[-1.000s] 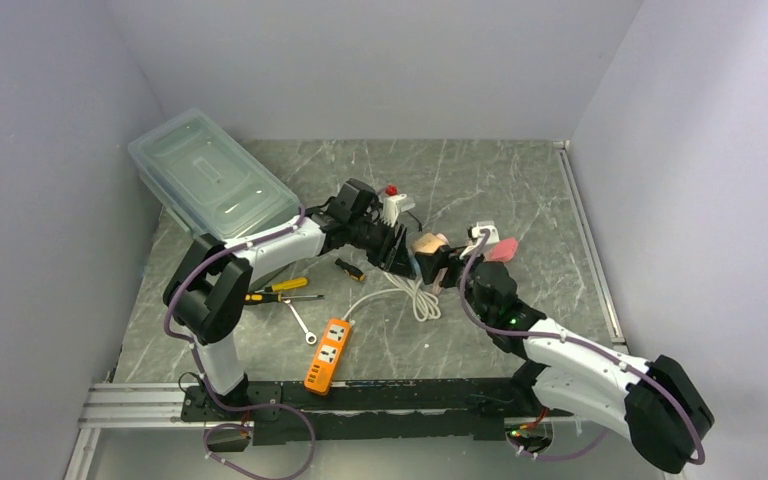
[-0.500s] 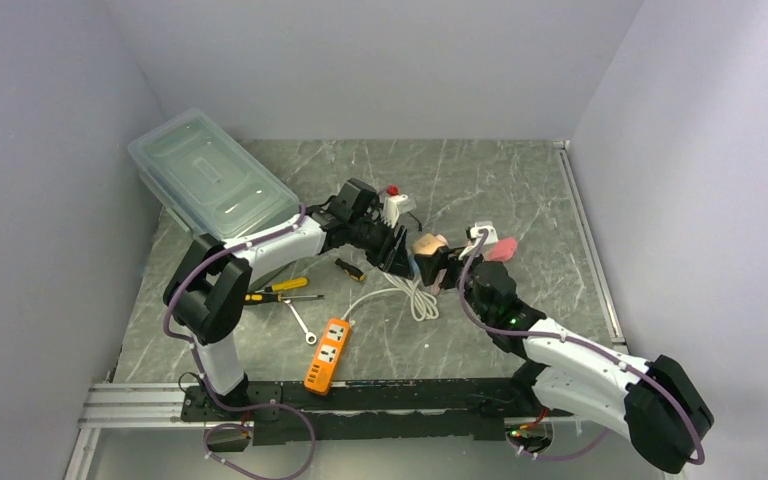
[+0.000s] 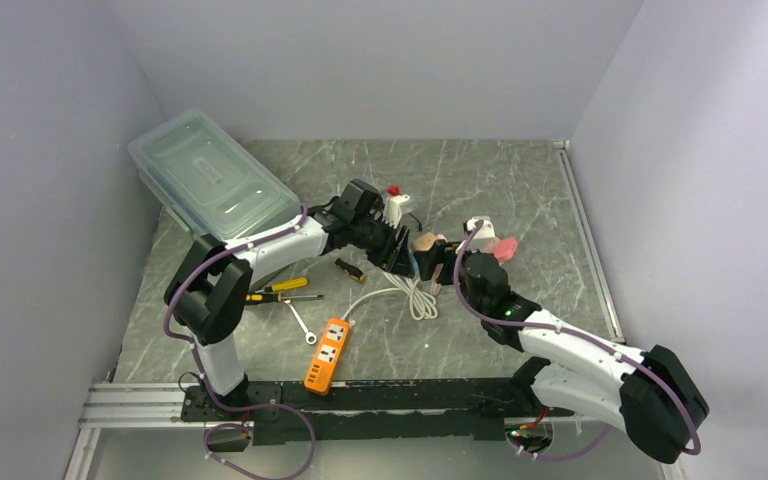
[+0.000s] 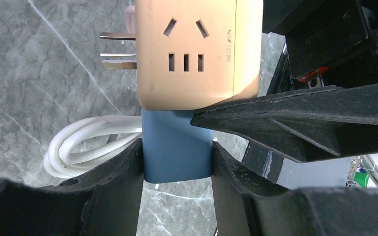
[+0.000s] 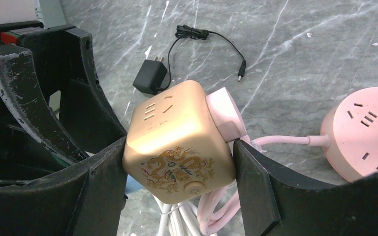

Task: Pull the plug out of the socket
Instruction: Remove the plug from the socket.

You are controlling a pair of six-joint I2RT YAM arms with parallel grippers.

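Note:
The socket is a gold cube (image 5: 177,147) with a dragon print, held above the table in the middle of the top view (image 3: 424,242). My right gripper (image 5: 179,167) is shut on its two sides. A blue plug (image 4: 177,142) sits against the cube's (image 4: 199,54) lower face, and my left gripper (image 4: 177,157) is shut on the plug's body. A pink plug (image 5: 224,115) sits in another face of the cube. The two grippers meet nose to nose, left (image 3: 405,258) and right (image 3: 442,265). Bare metal prongs (image 4: 118,49) show beside the cube's left edge.
A round pink socket (image 5: 364,132) and a black adapter (image 5: 150,78) with its cord lie on the marble. A white cable coil (image 3: 415,295), orange power strip (image 3: 328,355), screwdrivers (image 3: 280,288), a wrench (image 3: 302,322) and a clear lidded box (image 3: 210,175) lie to the left.
The right arm's wrist has shifted slightly left and away from me, nudging the cube a little left. The left arm holds its place; both grips are unchanged.

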